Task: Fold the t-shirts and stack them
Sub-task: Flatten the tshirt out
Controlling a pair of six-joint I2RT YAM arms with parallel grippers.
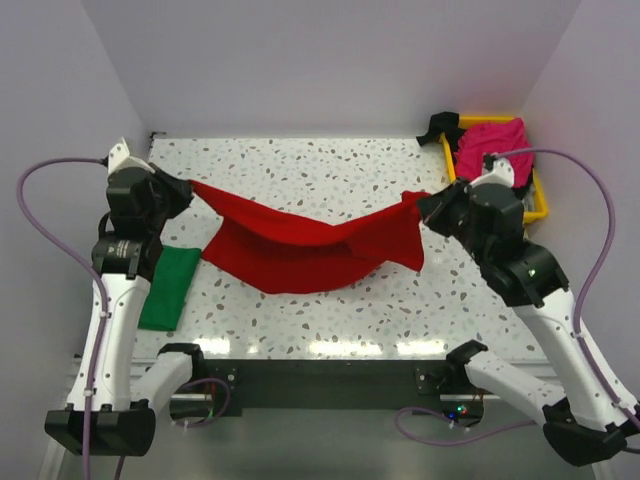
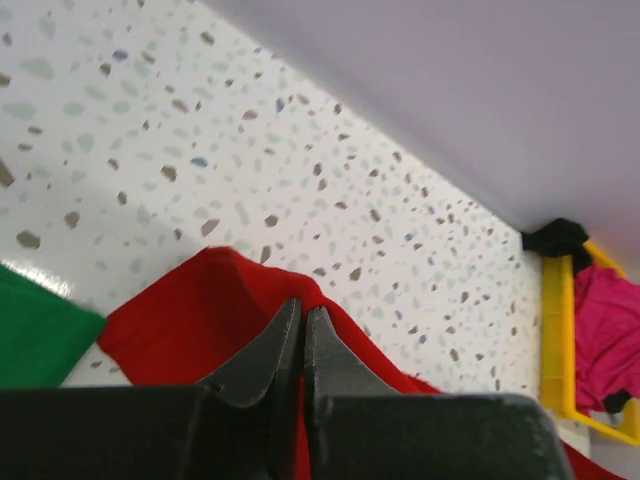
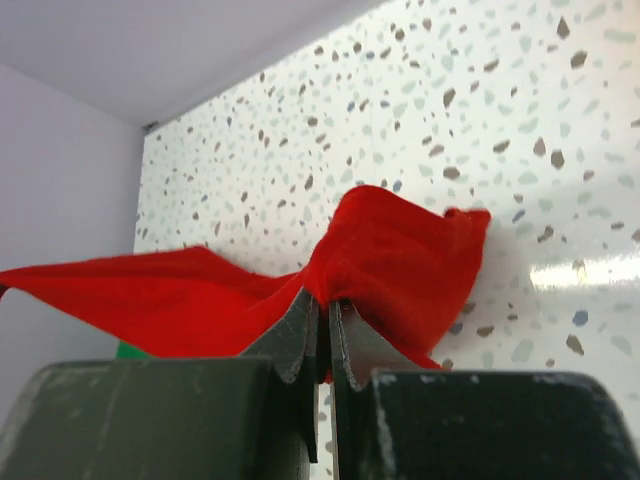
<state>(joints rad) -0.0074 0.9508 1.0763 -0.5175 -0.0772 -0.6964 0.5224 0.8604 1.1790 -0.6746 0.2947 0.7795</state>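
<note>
With left gripper (image 1: 185,183) and right gripper (image 1: 425,200) pinched shut on opposite ends of red shirt (image 1: 300,250), slung sagging above table (image 1: 300,165), expect light, limp cloth; keep hold at edges.

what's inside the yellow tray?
A crumpled pink shirt fills the tray. The right arm hides its near end, and anything beneath the shirt is covered.

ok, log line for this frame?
left fingers shut on red t-shirt | right fingers shut on it | green t-shirt folded, left
</note>
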